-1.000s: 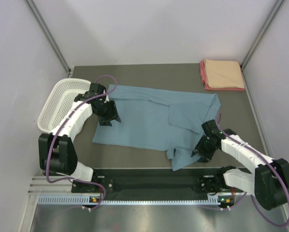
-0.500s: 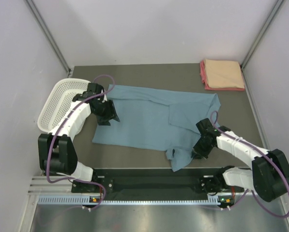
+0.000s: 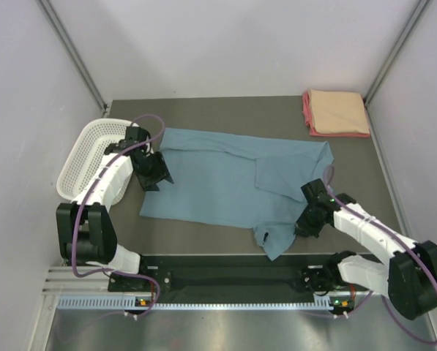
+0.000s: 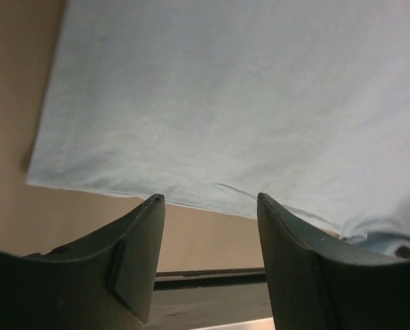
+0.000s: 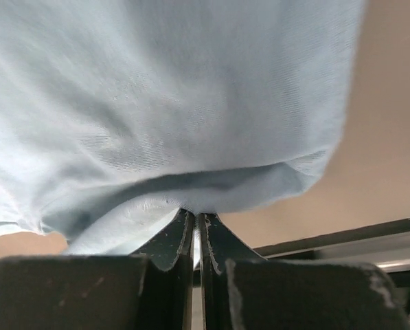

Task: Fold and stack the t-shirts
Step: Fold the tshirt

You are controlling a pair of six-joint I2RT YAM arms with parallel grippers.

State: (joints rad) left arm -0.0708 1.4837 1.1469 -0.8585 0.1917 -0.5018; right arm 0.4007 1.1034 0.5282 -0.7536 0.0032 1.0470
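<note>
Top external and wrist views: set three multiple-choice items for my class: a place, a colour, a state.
1. The folded shirts lie in the: A far right corner; B near left corner; C centre.
2. The spread shirt is: A pink; B blue-grey; C white.
3. The right gripper has its fingers: A wide apart; B shut on the spread shirt; C out of view.
Key: 1 A, seen at top right from above; 2 B, blue-grey in every view; 3 B, cloth pinched in the wrist view.
</note>
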